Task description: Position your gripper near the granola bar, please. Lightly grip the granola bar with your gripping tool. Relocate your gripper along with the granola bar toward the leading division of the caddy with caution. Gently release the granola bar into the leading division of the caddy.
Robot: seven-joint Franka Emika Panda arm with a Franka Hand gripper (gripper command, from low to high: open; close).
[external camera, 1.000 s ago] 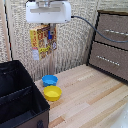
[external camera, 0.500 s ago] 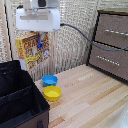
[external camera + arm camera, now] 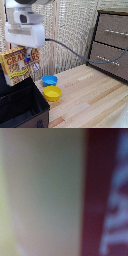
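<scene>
Since the earlier frame, the white blocky end effector [image 3: 31, 56] and the flat red and yellow-orange granola bar carton [image 3: 19, 66] clamped upright in its blue-tipped fingers [image 3: 35, 59] have shifted toward the left edge of the exterior view. Now the carton hangs above the rear wall of the large black fabric caddy [image 3: 22, 102] at lower left. Blue bowl [image 3: 49, 80] and yellow bowl [image 3: 52, 93] sit on the wooden table [image 3: 90, 100] as before. Up close, the wrist view shows a large pale area beside a dark red strip with blurred white print [image 3: 100, 193].
</scene>
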